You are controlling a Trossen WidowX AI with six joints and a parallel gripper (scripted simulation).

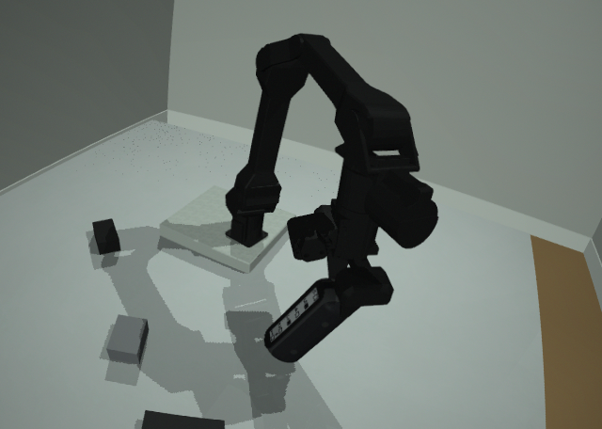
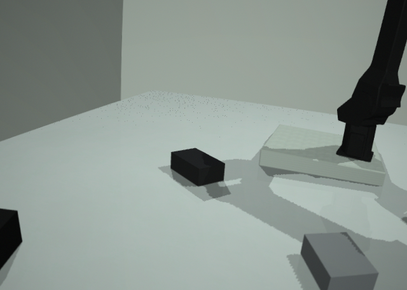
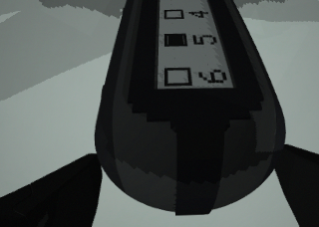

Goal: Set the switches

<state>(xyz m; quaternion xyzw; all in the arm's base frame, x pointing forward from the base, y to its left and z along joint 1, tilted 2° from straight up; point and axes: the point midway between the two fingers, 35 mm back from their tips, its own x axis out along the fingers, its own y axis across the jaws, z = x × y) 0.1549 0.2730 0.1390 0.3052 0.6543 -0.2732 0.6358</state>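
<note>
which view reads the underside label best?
Wrist. The label faces the camera: squares 3 and 5 filled, 4 and 6 empty, 1 and 2 cut off at the top edge. Top shows the label tiny on the unit held by the gripper. Exterior misses it.

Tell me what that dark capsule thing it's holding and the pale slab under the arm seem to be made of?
The controller unit looks like matte dark plastic: rounded moulded ends, no gloss. Its label looks like pale printed paper or film. The slab under the arm's foot looks like light stone or painted board, with a faint mottled top; it's hard to say which.
</note>
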